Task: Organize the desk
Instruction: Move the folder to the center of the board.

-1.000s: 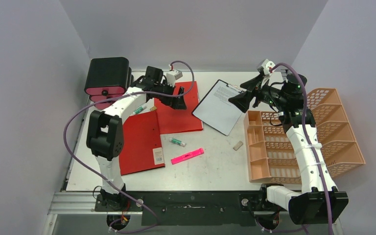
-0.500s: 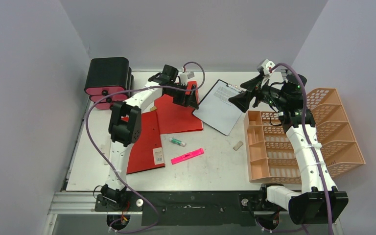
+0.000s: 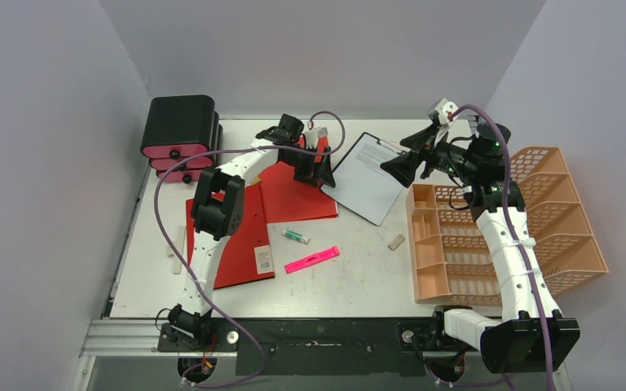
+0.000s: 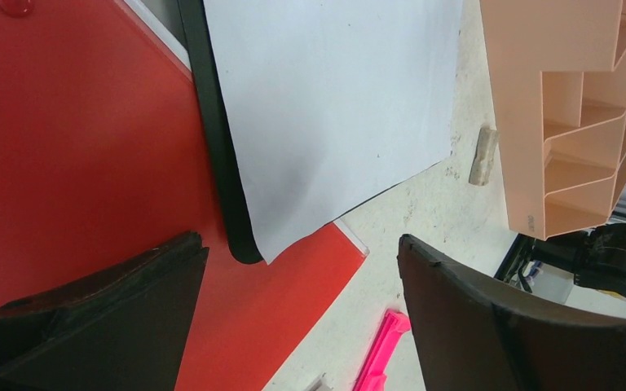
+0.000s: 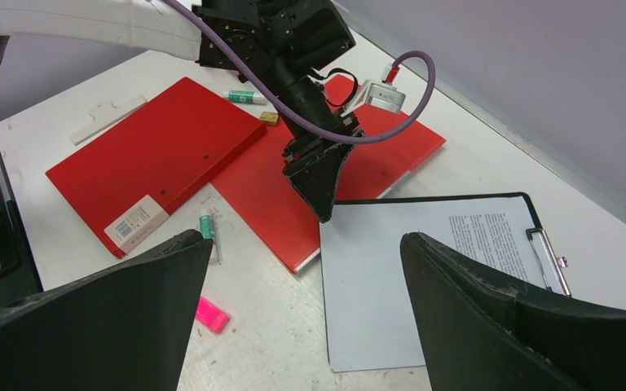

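Observation:
The desk (image 3: 359,273) is a white scuffed tabletop. On it lie two red folders (image 3: 236,236) (image 3: 297,195), a clipboard with a printed sheet (image 3: 367,179), a pink highlighter (image 3: 312,259) and a green-capped marker (image 3: 296,236). My left gripper (image 3: 323,173) is open and empty, low over the right folder's edge (image 4: 73,163) where the clipboard's corner (image 4: 240,244) overlaps it. My right gripper (image 3: 397,169) hangs open and empty above the clipboard sheet (image 5: 424,285). In the right wrist view the left gripper (image 5: 322,199) points down at the folder's rim beside the sheet.
An orange file rack (image 3: 497,228) stands at the right. A black drawer box with pink drawers (image 3: 179,134) sits at the back left. A small beige block (image 3: 396,241) lies near the rack. A white strip (image 3: 178,248) lies left of the folders, and a second green marker (image 5: 244,96) behind them.
My left arm has swung right across the red folders to the clipboard's near edge, its jaws narrowing slightly. The white strip at the left now shows. The right arm has not moved.

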Robot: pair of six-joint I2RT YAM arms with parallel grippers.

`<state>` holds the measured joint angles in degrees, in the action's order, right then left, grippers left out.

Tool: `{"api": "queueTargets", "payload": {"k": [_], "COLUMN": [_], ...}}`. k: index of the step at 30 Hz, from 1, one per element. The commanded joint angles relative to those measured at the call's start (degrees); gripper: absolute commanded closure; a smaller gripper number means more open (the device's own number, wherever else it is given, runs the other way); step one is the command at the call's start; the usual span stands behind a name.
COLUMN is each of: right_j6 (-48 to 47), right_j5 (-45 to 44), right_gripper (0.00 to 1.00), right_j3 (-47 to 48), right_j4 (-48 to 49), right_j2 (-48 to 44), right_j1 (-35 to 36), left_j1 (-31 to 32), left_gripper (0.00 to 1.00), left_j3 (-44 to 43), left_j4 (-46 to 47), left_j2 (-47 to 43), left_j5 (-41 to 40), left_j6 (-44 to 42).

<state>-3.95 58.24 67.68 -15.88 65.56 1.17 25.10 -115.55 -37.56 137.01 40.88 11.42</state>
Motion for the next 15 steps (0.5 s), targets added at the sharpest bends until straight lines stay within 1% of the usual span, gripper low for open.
{"api": "queueTargets", "payload": {"k": [1,3,10,15], "right_j6": [0.0,0.0,0.4,0.5], "right_j5": [-0.1,-0.2,-0.3,-0.5], "right_gripper": [0.1,0.1,0.1,0.1], "right_j3": [0.0,-0.1,-0.4,-0.4], "right_j4": [3.4,3.4,3.8,3.9], "right_j2": [-0.3,-0.3,-0.3,-0.3], "right_j1": [-0.2,-0.2,-0.2,-0.2], "left_j1": [0.2,0.1,0.0,-0.1], "left_gripper": [0.15,0.17,0.35,0.42], "left_j3": [-3.1,-2.9,-1.0,0.2], "left_j4": [0.1,0.5,3.8,5.5], "left_j2": [1.5,2.0,3.5,3.9], "left_j5": [1.3,1.9,8.2,9.8], "left_j6": [1.5,2.0,5.1,6.5]}}
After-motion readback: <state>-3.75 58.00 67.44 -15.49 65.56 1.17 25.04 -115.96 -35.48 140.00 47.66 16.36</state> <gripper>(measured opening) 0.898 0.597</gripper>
